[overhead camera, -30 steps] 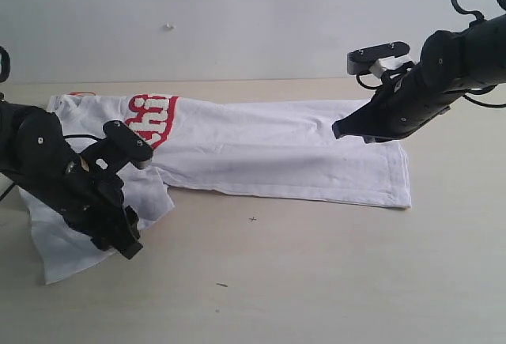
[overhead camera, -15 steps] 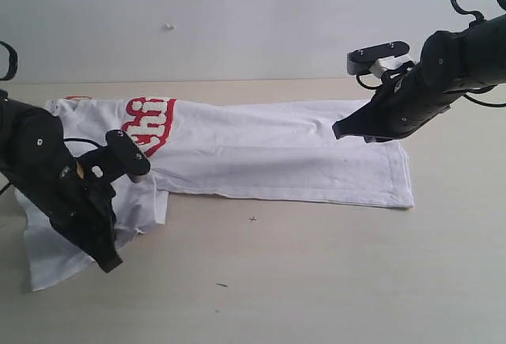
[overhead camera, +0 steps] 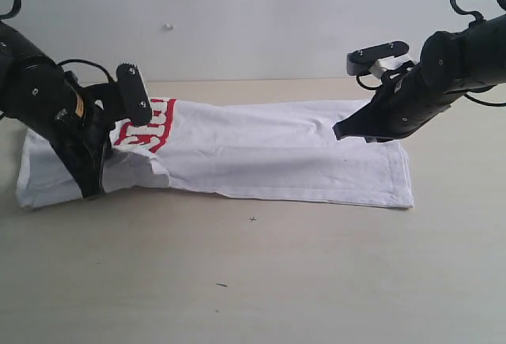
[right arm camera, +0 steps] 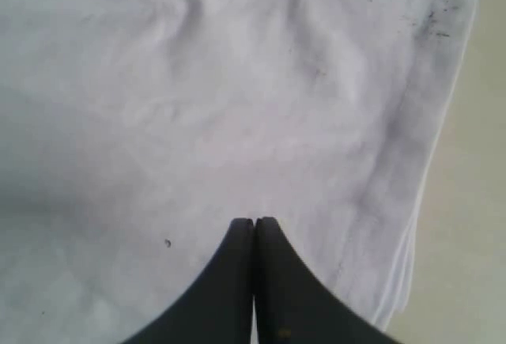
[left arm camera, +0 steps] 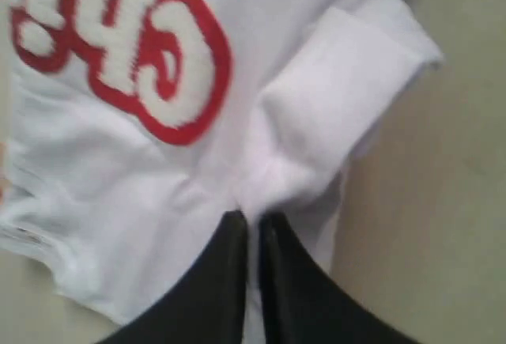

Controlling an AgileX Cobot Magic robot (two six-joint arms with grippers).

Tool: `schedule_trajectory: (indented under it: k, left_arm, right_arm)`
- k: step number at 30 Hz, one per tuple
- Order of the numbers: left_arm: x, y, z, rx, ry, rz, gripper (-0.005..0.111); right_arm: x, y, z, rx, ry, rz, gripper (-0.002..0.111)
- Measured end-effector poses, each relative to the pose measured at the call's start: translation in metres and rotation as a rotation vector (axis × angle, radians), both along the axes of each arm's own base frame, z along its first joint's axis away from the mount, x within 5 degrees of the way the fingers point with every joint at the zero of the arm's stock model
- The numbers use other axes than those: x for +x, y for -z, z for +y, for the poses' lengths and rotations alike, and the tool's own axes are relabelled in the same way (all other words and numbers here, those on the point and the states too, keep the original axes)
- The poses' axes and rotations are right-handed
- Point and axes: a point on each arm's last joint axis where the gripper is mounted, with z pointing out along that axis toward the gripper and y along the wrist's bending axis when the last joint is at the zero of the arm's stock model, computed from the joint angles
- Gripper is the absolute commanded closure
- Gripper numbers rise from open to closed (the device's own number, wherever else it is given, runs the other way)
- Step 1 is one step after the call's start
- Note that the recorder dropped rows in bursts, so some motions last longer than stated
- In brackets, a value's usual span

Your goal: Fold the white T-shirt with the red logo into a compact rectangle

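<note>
The white T-shirt (overhead camera: 261, 158) lies as a long band across the beige table, hem to the right. Its red logo (overhead camera: 146, 126) shows partly beside my left arm, and its fuzzy letters (left arm camera: 134, 51) fill the left wrist view next to a folded sleeve (left arm camera: 348, 83). My left gripper (overhead camera: 91, 190) (left arm camera: 253, 217) points down at the shirt's left end, shut on a pinch of white cloth. My right gripper (overhead camera: 338, 132) (right arm camera: 254, 221) is shut with nothing between its fingers, its tips over the cloth near the hem (right arm camera: 427, 122).
Bare beige tabletop (overhead camera: 277, 281) stretches in front of the shirt, with a small dark mark (overhead camera: 252, 219) on it. A pale wall (overhead camera: 237, 20) rises behind the table's far edge.
My left gripper has swung from the front left up and back to the shirt's left end, taking the hanging cloth with it. That cloth is still held up by the gripper. The right arm has not moved.
</note>
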Motion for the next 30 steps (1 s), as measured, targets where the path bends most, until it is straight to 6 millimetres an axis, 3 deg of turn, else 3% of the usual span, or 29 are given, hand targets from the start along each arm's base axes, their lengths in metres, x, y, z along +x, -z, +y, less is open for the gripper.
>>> schedule_trajectory:
  k: [6, 14, 18, 26, 30]
  left_arm:
    - [0.015, -0.004, -0.008, 0.043, 0.184, -0.169, 0.107]
    - [0.030, 0.029, -0.015, 0.202, 0.443, -0.210, 0.107]
    - [0.044, 0.036, -0.022, 0.181, 0.429, -0.225, 0.107]
    - [0.075, 0.028, -0.028, 0.078, 0.311, -0.295, 0.107]
    - [0.078, 0.034, -0.028, 0.050, 0.270, -0.284, 0.103]
  right_arm:
    - [0.000, 0.000, 0.000, 0.000, 0.000, -0.004, 0.108]
    - [0.004, -0.002, 0.000, -0.002, -0.002, -0.047, 0.108]
    - [0.006, -0.004, 0.000, -0.004, -0.005, -0.074, 0.108]
    - [0.009, -0.005, 0.000, -0.010, -0.012, -0.122, 0.108]
    - [0.010, -0.003, 0.000, -0.017, -0.018, -0.121, 0.108]
